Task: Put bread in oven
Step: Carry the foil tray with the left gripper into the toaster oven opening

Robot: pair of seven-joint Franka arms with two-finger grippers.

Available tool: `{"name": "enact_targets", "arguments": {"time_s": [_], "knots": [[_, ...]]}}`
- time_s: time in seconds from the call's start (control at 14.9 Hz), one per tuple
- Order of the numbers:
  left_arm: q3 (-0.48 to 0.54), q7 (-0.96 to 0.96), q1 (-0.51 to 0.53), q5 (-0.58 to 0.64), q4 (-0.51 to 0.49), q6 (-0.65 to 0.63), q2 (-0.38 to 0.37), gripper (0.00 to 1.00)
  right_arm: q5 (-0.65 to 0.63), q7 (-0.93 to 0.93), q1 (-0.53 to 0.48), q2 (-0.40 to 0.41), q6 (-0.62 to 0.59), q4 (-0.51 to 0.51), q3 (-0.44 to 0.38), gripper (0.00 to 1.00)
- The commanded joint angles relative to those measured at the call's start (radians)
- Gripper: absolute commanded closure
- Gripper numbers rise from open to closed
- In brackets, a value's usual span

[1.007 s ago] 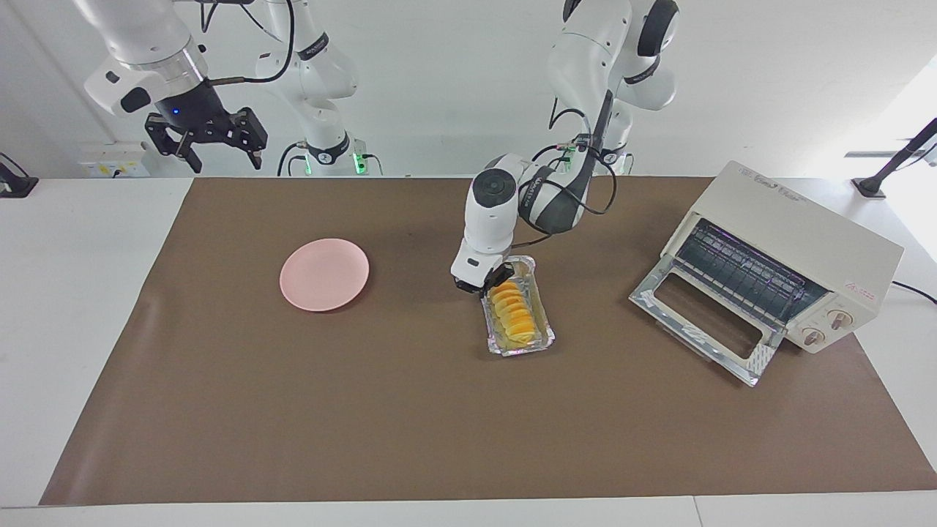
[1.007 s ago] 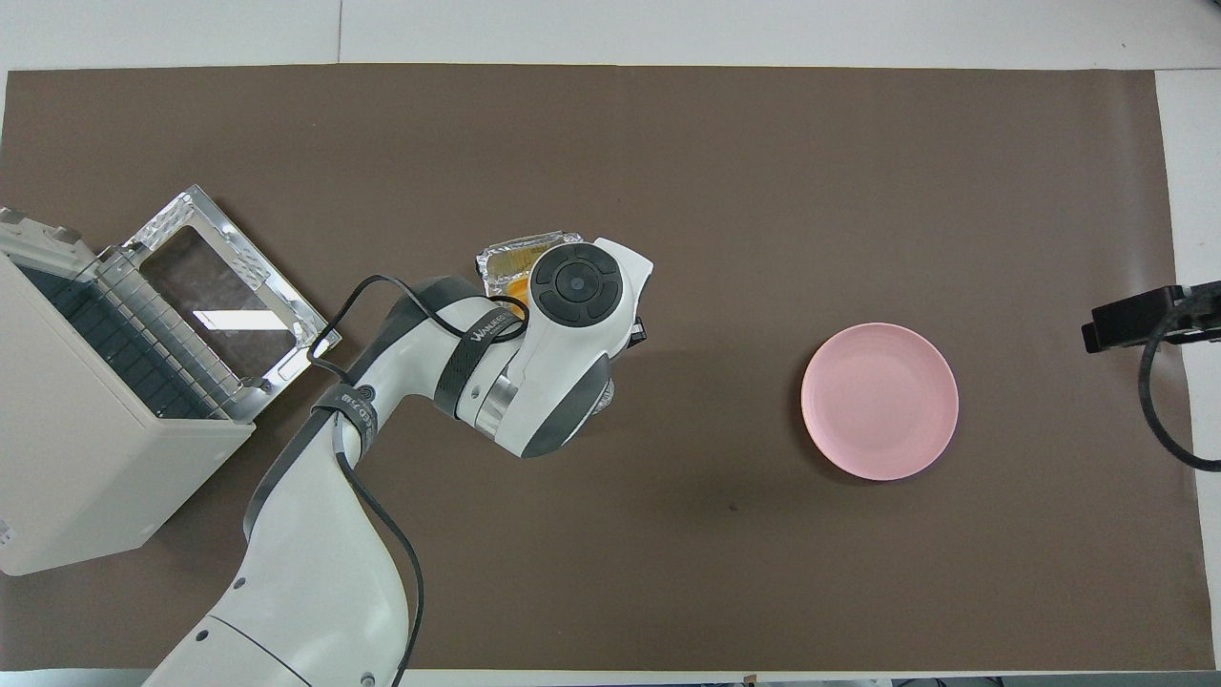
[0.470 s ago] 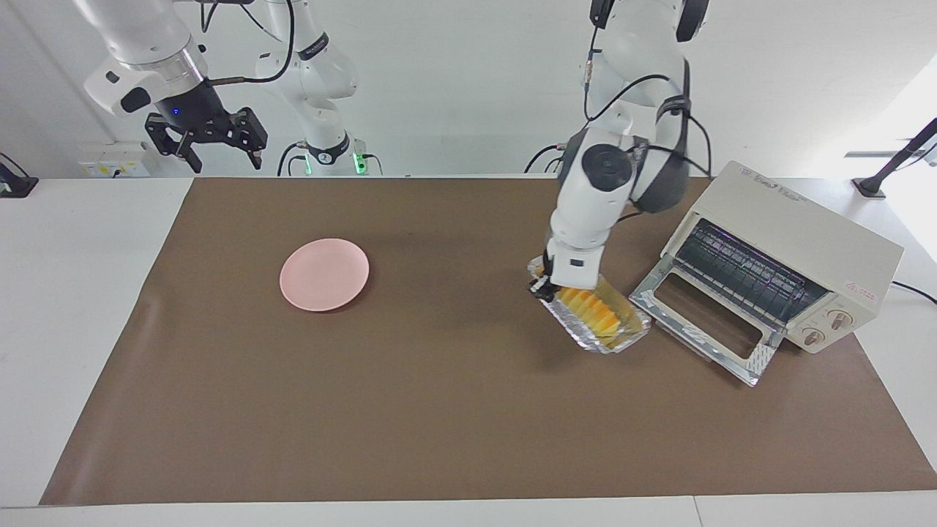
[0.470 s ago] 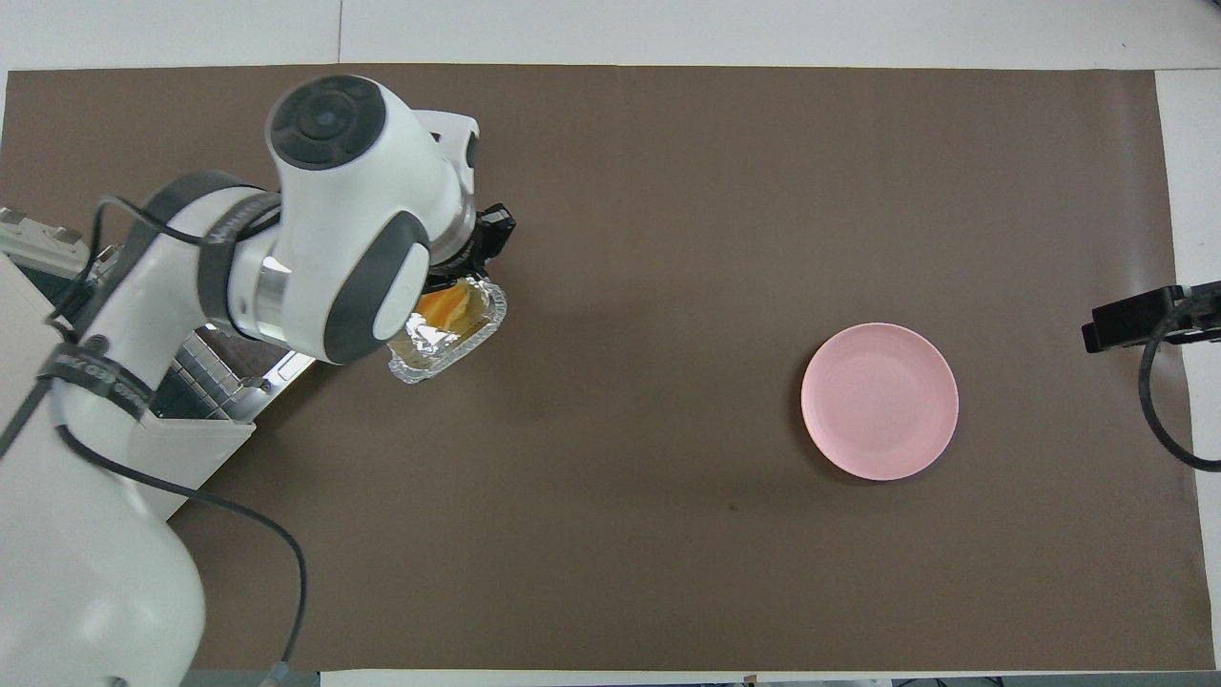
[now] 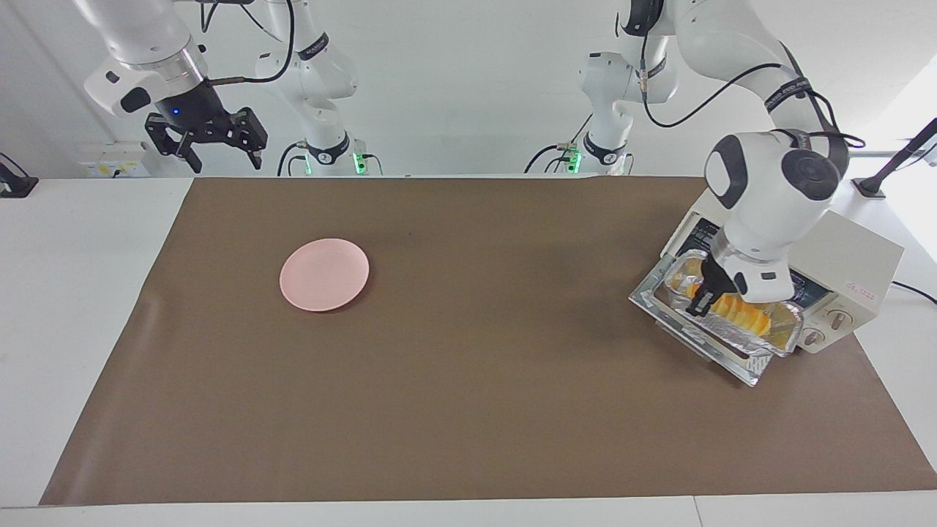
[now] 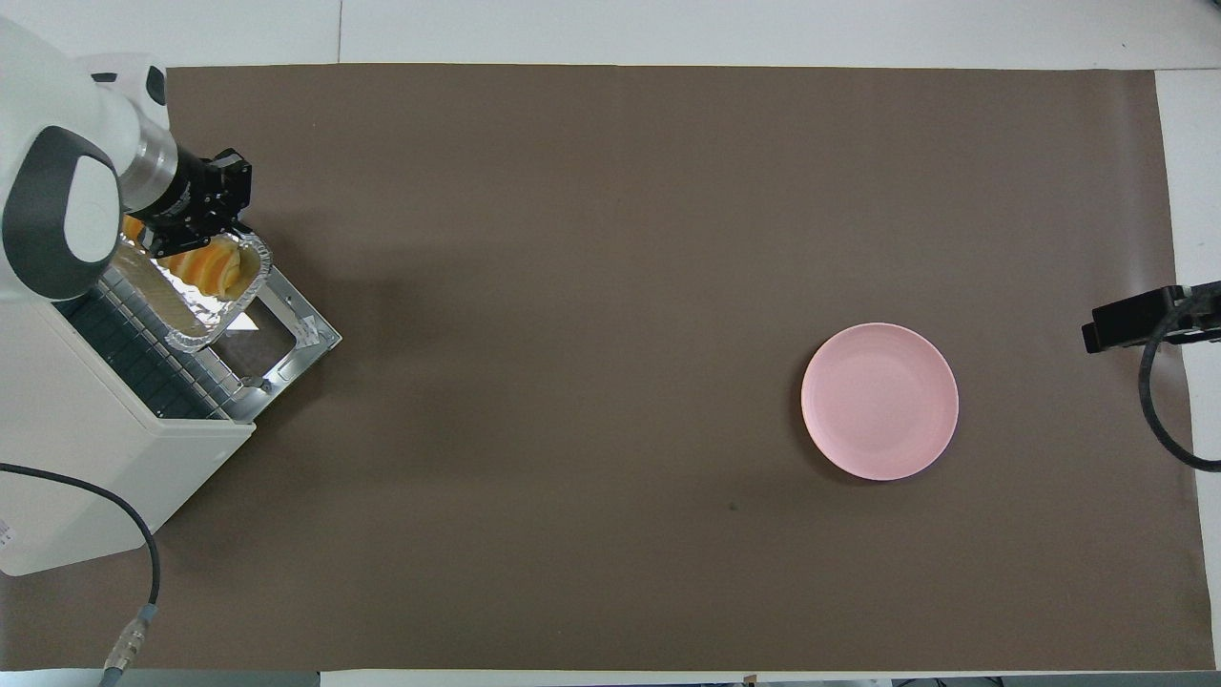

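Note:
The yellow-orange ridged bread (image 5: 741, 312) lies in a crinkled foil tray (image 5: 785, 335). My left gripper (image 5: 703, 296) is shut on the tray's rim and holds it tilted over the drop door (image 5: 745, 366) of the cream-white oven (image 5: 860, 252), right at the oven's mouth. The door is open and lies flat. In the overhead view the bread (image 6: 205, 267), the tray (image 6: 196, 324) and the left gripper (image 6: 186, 224) show over the door (image 6: 291, 334), next to the oven (image 6: 86, 448). My right gripper (image 5: 208, 135) waits, open and empty, raised at the right arm's end.
A round pink plate (image 5: 324, 274) sits on the brown mat toward the right arm's end; it also shows in the overhead view (image 6: 879, 401). The oven's cable (image 6: 134, 534) runs off behind it.
My left arm has carried the foil tray with the bread from the middle of the mat to the oven's open door. The right arm has not moved.

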Motion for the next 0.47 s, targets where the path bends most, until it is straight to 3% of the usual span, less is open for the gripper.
{"name": "enact_targets", "arguments": {"time_s": [0.0, 0.4], "knots": [[-0.008, 0.046, 0.039, 0.017, -0.071, 0.011, -0.034, 1.00, 0.018, 0.007, -0.019, -0.024, -0.005, -0.026, 0.012, 0.00], [-0.008, 0.062, 0.043, 0.017, -0.194, 0.010, -0.094, 1.00, 0.018, 0.007, -0.019, -0.025, -0.005, -0.026, 0.012, 0.00]]}}
